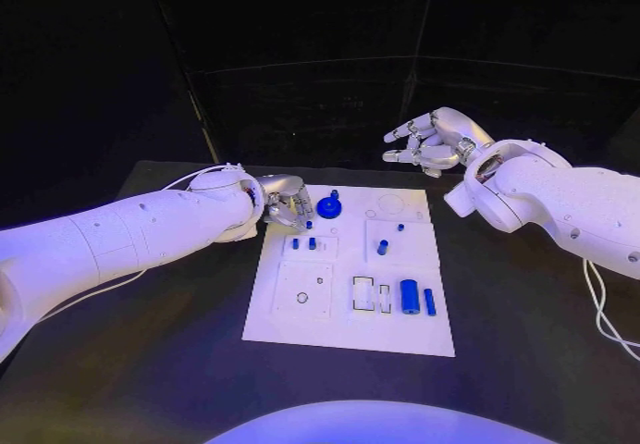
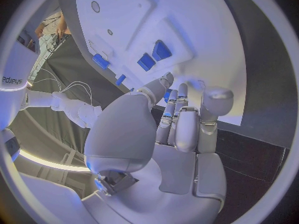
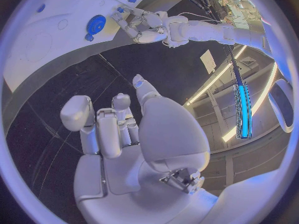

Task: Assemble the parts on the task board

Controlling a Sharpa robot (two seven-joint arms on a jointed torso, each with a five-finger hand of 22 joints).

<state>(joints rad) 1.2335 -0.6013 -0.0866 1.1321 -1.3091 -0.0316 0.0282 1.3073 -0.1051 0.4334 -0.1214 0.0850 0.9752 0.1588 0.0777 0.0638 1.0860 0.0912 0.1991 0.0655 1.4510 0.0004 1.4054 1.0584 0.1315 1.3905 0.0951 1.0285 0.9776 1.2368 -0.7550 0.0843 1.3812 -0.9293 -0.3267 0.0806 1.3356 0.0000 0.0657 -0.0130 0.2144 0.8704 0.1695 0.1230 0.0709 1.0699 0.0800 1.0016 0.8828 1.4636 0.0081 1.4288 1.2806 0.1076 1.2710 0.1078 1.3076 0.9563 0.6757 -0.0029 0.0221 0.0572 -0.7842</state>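
The white task board (image 1: 350,326) lies in the middle of the table. A round blue part (image 1: 329,205) sits near its far left corner, with small blue pegs (image 1: 310,224) just in front of it. My left hand (image 1: 284,205) hovers at that corner, fingers bent down, fingertips (image 2: 167,80) right beside a small peg (image 3: 120,9). Contact is hidden. A blue cylinder (image 1: 410,296) and a thinner one (image 1: 429,300) lie on the board's right side. My right hand (image 1: 429,139) is raised beyond the board's far right corner, fingers apart, holding nothing.
More blue pegs stand mid-board (image 1: 383,247). Two rectangular outlines are marked left of the cylinder. A white cable (image 1: 597,296) hangs beside my right arm. The black table (image 1: 147,370) surrounds the board.
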